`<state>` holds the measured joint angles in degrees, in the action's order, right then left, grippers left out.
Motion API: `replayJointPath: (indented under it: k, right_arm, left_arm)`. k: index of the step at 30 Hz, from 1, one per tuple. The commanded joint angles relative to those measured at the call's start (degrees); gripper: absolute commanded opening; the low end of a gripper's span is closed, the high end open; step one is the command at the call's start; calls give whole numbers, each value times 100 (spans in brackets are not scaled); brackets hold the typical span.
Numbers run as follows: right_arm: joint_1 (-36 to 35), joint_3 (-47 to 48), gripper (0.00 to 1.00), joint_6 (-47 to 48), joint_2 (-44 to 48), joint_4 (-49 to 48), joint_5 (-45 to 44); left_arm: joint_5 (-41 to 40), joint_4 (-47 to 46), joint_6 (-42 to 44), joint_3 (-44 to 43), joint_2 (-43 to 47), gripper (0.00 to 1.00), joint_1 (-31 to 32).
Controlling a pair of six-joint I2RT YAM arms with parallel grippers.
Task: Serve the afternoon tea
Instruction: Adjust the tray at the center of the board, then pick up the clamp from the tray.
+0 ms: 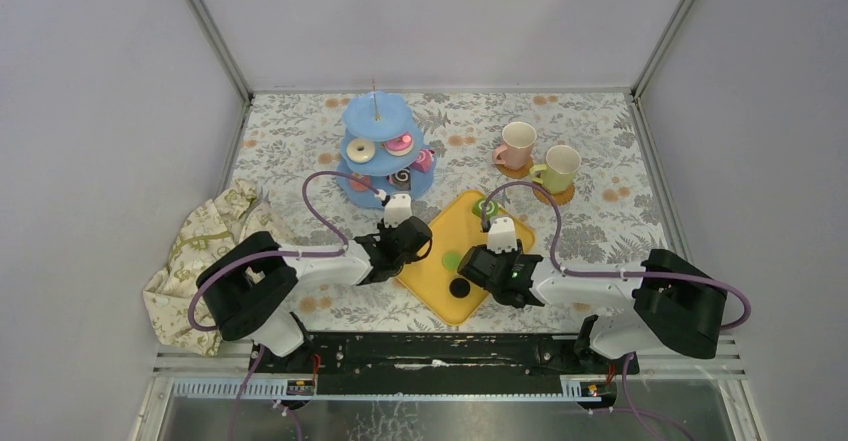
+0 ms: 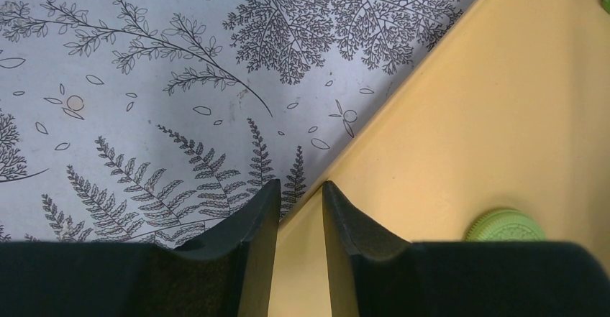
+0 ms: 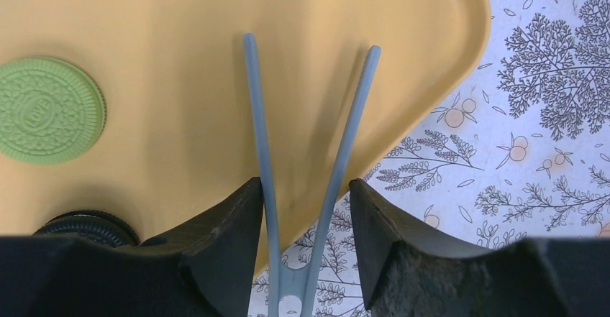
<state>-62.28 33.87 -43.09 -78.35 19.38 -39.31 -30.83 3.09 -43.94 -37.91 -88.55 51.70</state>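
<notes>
- The blue stand is standing just beyond the tray, far-left.
- The pink mug and green mug are sitting beyond the tray, far-right.
- The left gripper is pinching the tray's left rim.
- The right gripper is clamping tongs, tips spread over the tray.
- A green cookie and a black cookie are lying on the tray.
</notes>
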Motion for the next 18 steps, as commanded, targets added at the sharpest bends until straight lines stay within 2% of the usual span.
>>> replayJointPath:
  k: [1, 9, 18]
  right_arm:
    - [-43, 72, 52, -38, -152, -123, -58]
    - [-39, 86, 45, -32, -186, -149, -40]
    - [-38, 160, 40, 115, -57, -79, 12]
  left_arm:
    - [-159, -150, 70, -115, -73, 34, -96]
    - [-137, -151, 64, -103, -42, 37, -117]
    - [-170, -48, -163, -84, 28, 49, -117]
